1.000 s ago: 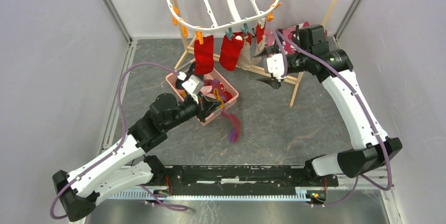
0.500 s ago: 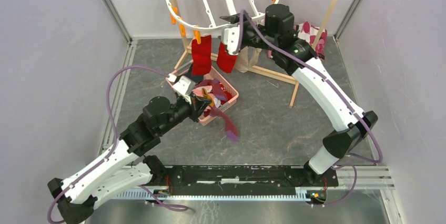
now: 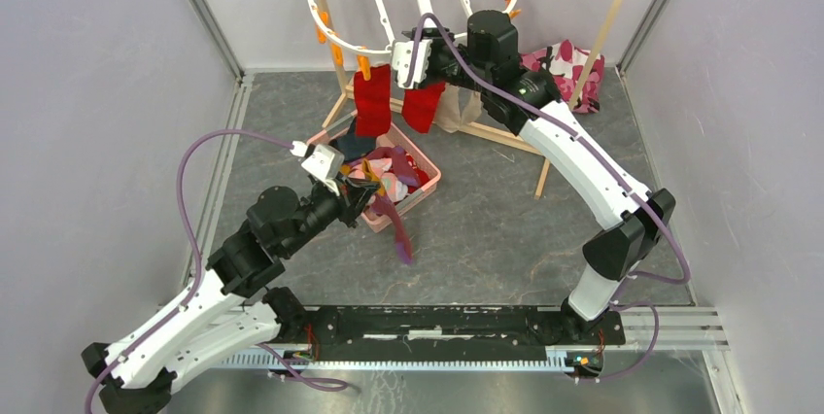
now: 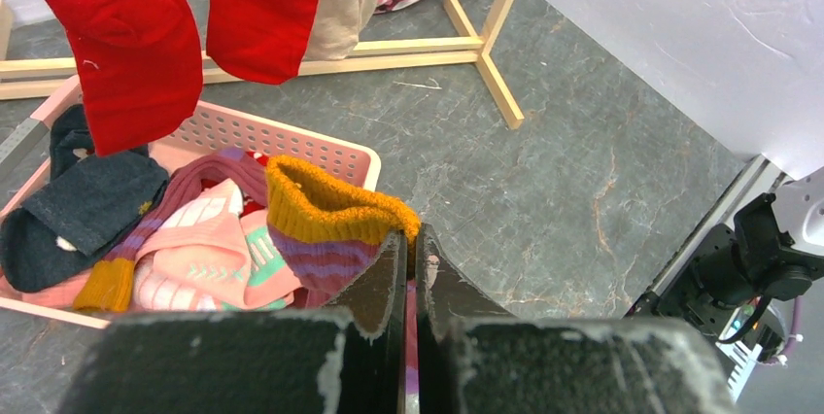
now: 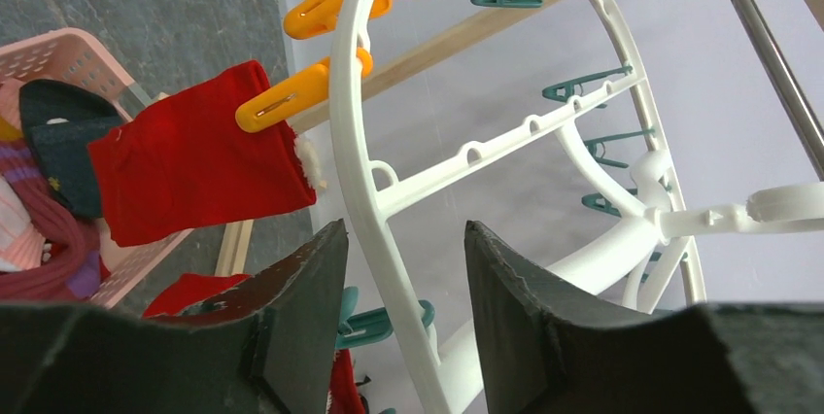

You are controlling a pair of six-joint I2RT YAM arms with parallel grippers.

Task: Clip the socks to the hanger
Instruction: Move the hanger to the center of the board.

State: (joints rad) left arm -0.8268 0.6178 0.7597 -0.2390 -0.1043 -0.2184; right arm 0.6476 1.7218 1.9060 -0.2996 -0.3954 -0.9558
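The white oval hanger (image 3: 335, 42) with orange and teal pegs hangs at the back. Two red socks (image 3: 372, 103) (image 3: 424, 107) and a beige sock (image 3: 453, 109) are clipped to its front rim. My left gripper (image 3: 366, 196) (image 4: 410, 235) is shut on a purple and magenta striped sock with an orange cuff (image 4: 321, 229). The sock dangles over the basket's near edge (image 3: 399, 239). My right gripper (image 3: 402, 60) (image 5: 406, 239) is open, its jaws either side of the hanger's rim (image 5: 355, 122), by a teal peg (image 5: 384, 322) and the red socks (image 5: 194, 166).
A pink basket (image 3: 429, 180) (image 4: 291, 138) holds several more socks, pink, dark blue and striped. The wooden pole rack (image 3: 543, 163) stands behind it. The pink, black and white patterned cloth (image 3: 570, 58) lies at the back right. Grey walls stand on both sides.
My right arm has swung left from beside the rack to the hanger's front rim. My left arm has moved slightly to the left, pulling the striped sock with it.
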